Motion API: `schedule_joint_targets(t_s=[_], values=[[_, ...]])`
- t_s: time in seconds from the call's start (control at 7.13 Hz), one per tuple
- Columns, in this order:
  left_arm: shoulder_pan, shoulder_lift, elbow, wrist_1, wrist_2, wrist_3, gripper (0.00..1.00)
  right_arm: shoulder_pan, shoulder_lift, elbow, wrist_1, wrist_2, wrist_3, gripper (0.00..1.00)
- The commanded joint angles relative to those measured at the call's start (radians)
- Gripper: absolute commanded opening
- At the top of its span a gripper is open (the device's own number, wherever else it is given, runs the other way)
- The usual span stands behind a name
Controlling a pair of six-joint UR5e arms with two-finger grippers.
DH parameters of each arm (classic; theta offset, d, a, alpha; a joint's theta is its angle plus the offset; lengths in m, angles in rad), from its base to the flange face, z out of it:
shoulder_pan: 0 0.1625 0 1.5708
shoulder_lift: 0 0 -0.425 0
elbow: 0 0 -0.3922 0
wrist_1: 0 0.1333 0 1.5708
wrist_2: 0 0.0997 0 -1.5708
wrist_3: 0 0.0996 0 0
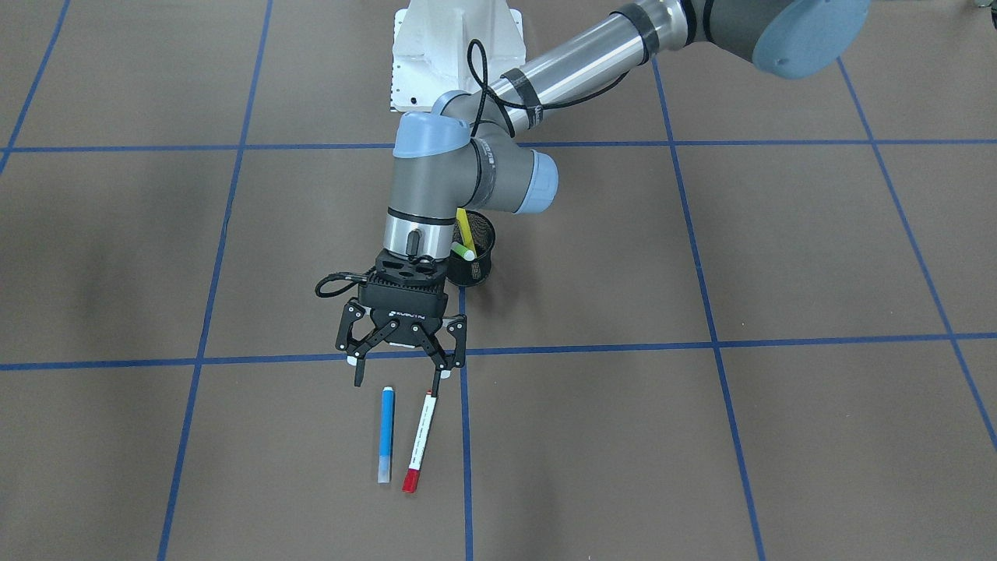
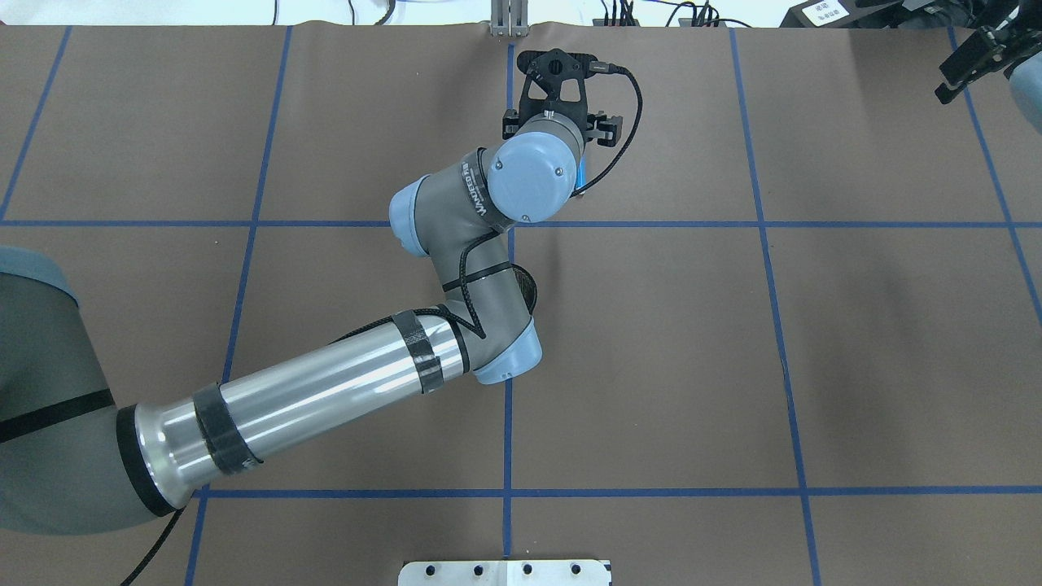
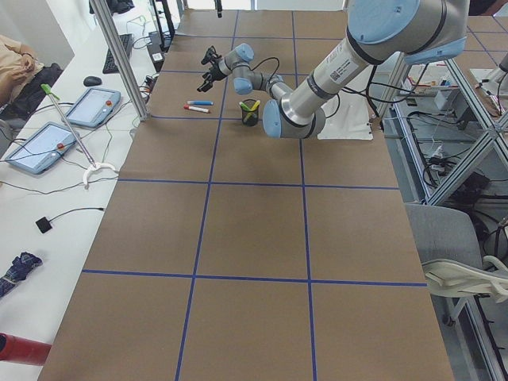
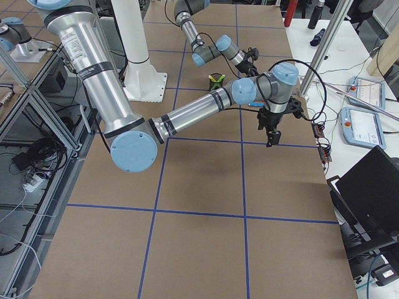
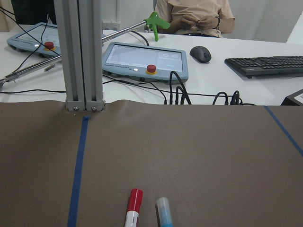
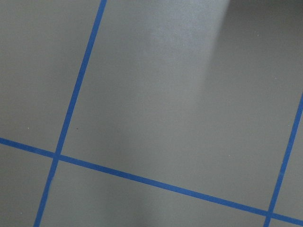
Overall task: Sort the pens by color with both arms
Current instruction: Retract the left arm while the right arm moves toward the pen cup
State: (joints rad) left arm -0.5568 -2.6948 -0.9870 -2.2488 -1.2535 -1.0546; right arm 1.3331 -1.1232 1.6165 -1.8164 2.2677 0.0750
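Brown table covering [image 2: 651, 366], ruled into big squares by blue tape lines [image 2: 781, 342], evenly lit with only soft shadows. Along its far edge runs a white bench [image 5: 227, 90] carrying grey teach pendants [image 5: 144, 60] with red buttons, a black keyboard [image 5: 265, 66], a mouse [image 5: 200, 53] and trailing cables. An aluminium post [image 5: 80, 52] stands at the table edge (a person [image 5: 194, 14] in a beige top sits behind the bench), a grey chair [image 3: 436, 230] at one end, a black laptop [image 4: 374, 180] at the other.

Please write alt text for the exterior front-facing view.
The left pincer hangs open by the ends of a blue pen and a red-tipped pen. Behind it, a cup holds a yellow pen and a green pen.
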Motion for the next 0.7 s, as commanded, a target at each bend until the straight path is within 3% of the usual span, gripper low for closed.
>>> schedule_joint_targets(t_s=[0.0, 0.28, 0.56], values=[[-0.082, 0.01, -0.163, 0.27, -0.204, 0.034, 1.0, 0.0, 0.032, 0.005, 0.002, 0.034, 0.046, 1.0], [-0.168, 0.085, -0.353, 0.482, -0.369, 0.141, 1.0, -0.011, 0.049, 0.037, 0.002, 0.084, 0.109, 1.0], [-0.302, 0.141, -0.499, 0.675, -0.592, 0.285, 1.0, -0.061, 0.091, 0.103, -0.001, 0.087, 0.327, 1.0]])
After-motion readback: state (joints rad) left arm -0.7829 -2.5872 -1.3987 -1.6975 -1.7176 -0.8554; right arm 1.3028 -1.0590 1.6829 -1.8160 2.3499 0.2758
